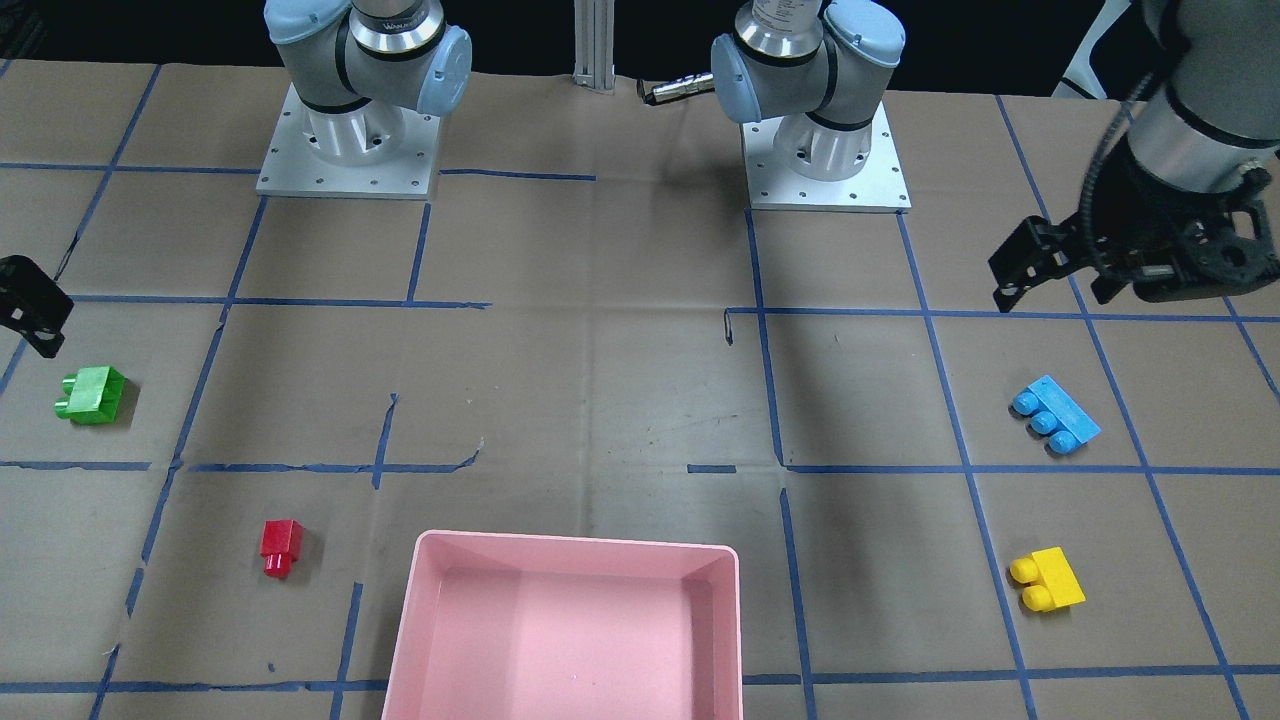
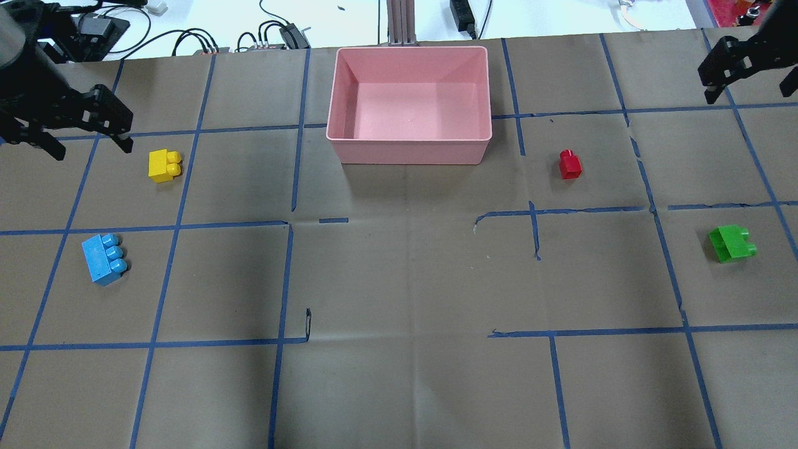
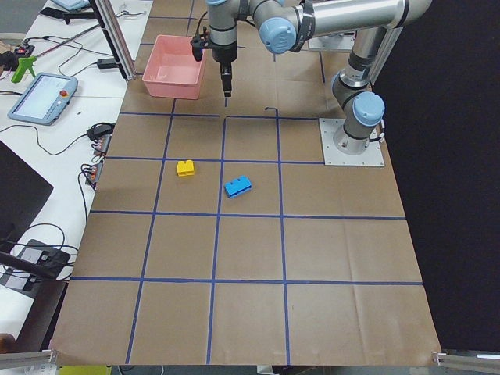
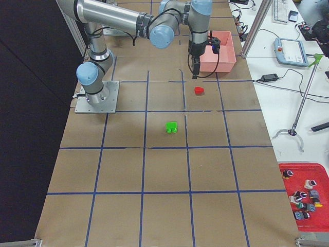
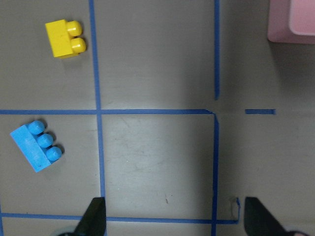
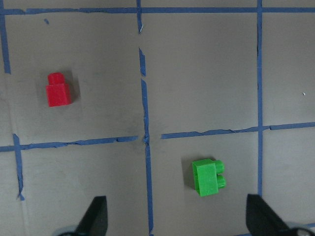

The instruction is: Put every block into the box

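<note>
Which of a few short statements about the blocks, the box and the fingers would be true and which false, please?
1. The box has no block in it. True.
2. The yellow block and the light-blue block lie on the robot's right side. False: both lie on its left side.
3. The right fingers are shut on the green block. False: they stand open, and the green block lies on the table apart from them.
4. The red block lies nearer the box than the green block does. True.
5. The left fingers are open and hold nothing. True.
</note>
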